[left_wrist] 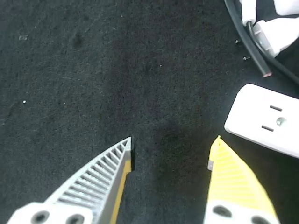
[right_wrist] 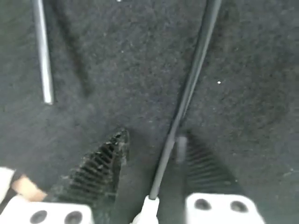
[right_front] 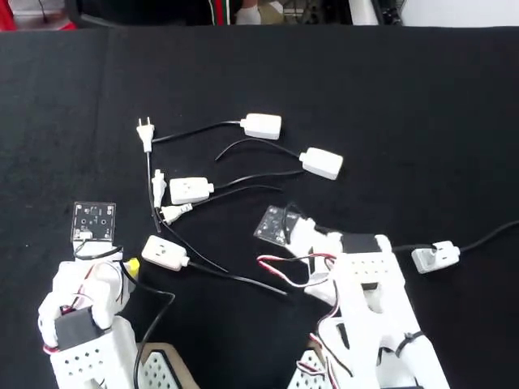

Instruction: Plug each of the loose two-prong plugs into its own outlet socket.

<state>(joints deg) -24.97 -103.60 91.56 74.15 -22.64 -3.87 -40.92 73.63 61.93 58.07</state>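
Two white plastic arms, wired in red, white and black.
The left arm bears a grey block; its left gripper has one white ribbed finger and one yellow finger. The right arm ends in the right gripper, with black ribbed fingers on white screwed bases.

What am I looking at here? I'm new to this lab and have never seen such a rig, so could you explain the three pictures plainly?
These are two small white robot arms at a black table. The high view looks down from a fixed camera. The other two pictures come from a camera on each arm's wrist, looking along its fingers. On the table lie white outlet sockets and loose two-prong plugs, all corded. The left gripper is open and holds nothing, beside one socket. The right gripper is open too; a black cord runs between its fingers, apparently unclamped.
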